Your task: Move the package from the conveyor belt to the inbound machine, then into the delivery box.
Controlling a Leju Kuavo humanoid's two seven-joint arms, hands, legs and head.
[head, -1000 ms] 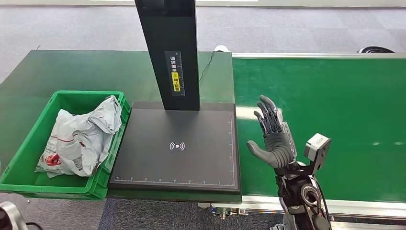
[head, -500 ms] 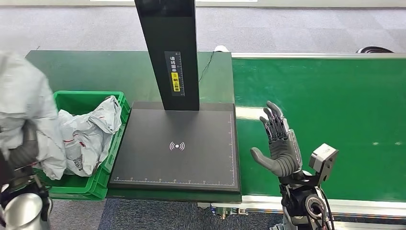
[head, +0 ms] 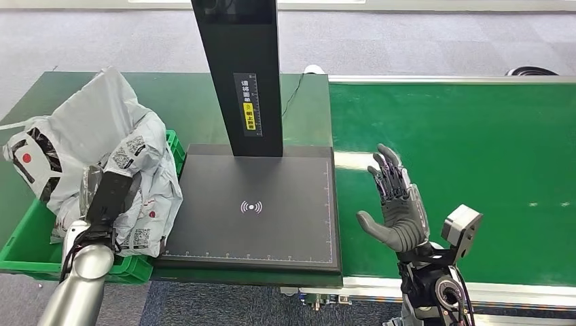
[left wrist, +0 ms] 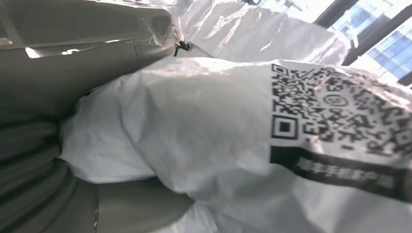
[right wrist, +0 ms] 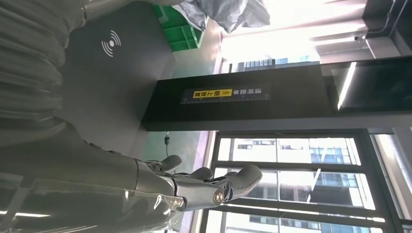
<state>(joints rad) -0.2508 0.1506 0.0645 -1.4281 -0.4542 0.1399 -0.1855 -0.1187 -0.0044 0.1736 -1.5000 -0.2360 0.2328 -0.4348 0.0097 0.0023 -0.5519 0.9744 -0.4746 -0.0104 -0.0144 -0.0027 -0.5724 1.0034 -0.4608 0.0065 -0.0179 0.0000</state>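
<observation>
A crumpled grey plastic package (head: 95,129) with QR labels hangs over the green delivery box (head: 27,246) at the left. My left arm rises from below and is letting it go. In the left wrist view my left hand (left wrist: 43,160) presses against the package (left wrist: 233,145), which partly hides the fingers. The package covers most of the box's inside. My right hand (head: 395,204) is raised with fingers spread and nothing in it, over the near left edge of the green conveyor belt (head: 475,136). It stands beside the inbound machine's black plate (head: 251,231).
The machine's black column (head: 241,75) stands at the back of the plate, with a yellow label on it. A dark green table (head: 170,102) lies behind the box. Grey carpet lies beyond. The belt's metal frame (head: 516,292) runs along the near edge.
My left arm has come down from the left with a grey package and is now letting it go over the box. My right hand has shifted slightly right, still spread.
</observation>
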